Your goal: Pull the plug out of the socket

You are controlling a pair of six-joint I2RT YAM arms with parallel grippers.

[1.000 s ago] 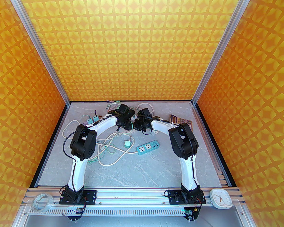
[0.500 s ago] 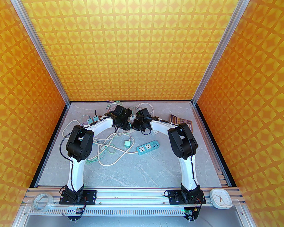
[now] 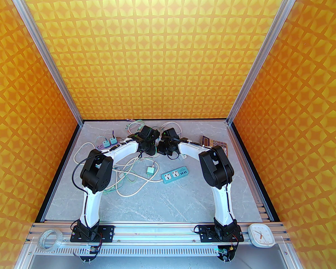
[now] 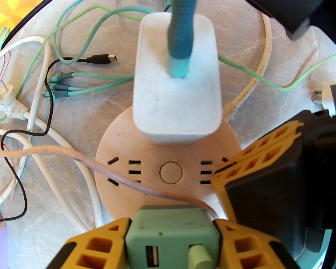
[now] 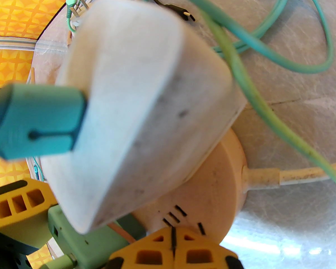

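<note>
Green plug: pinched on its flat sides by my left gripper's yellow fingers, seated at the round socket's near rim. Hard, light, boxy, probably tight. Stands upright, long axis vertical; I'd pull straight up. Right gripper closed, tips on the socket face.

Orange-yellow star-patterned walls enclosing workspace at back, left, right. Aluminium posts running up both back corners. Grey marble-look tabletop lying below, black strips edging its sides. Slotted aluminium rail spanning near edge. Bright even light filling enclosure; glare patch showing on tabletop in right wrist view.
</note>
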